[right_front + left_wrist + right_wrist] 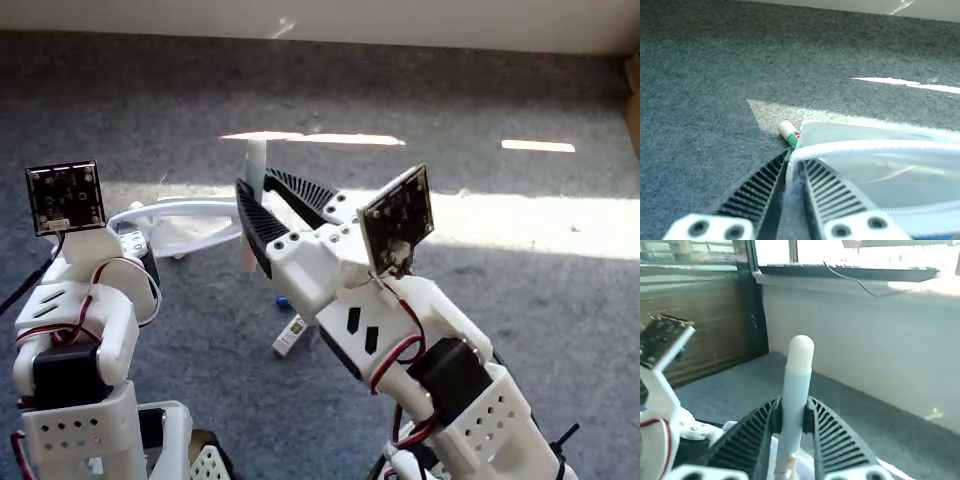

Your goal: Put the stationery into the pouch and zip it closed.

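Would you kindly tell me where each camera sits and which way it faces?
High view: above and behind the arms, looking down on the grey carpet; shows the left arm, the right arm, the pen and the pouch.
Left wrist view: on the left arm, looking low across the carpet; the left gripper pinches the pouch's rim.
Right wrist view: on the right arm, facing a wall; the right gripper clamps the pen.
Shared: pouch in high and left wrist; pen in high and right wrist.
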Robot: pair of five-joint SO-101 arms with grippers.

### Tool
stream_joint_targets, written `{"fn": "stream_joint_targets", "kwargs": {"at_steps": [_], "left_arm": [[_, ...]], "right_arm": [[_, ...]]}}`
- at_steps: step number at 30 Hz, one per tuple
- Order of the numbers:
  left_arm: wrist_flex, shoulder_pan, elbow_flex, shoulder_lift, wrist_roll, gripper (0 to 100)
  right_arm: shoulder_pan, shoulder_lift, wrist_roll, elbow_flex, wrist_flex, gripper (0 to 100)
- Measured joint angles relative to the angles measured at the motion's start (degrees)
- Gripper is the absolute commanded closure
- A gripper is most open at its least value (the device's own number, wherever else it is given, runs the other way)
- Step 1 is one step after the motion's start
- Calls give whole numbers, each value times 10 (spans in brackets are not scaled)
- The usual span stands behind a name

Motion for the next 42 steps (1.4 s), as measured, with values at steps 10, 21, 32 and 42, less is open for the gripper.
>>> {"fn": "stream_joint_targets", "kwargs": {"at_steps": [10, 21, 32, 42], "left_arm": [[0, 0, 0, 0, 0, 992], [0, 0, 0, 0, 0, 992], [0, 0, 0, 0, 0, 992], [0, 0, 0, 0, 0, 992]], "right_arm": [[-65, -1, 34, 12, -167, 993], [-80, -3, 165, 236, -409, 993], [-79, -3, 179, 353, -554, 993], [-79, -3, 180, 383, -556, 993]]}}
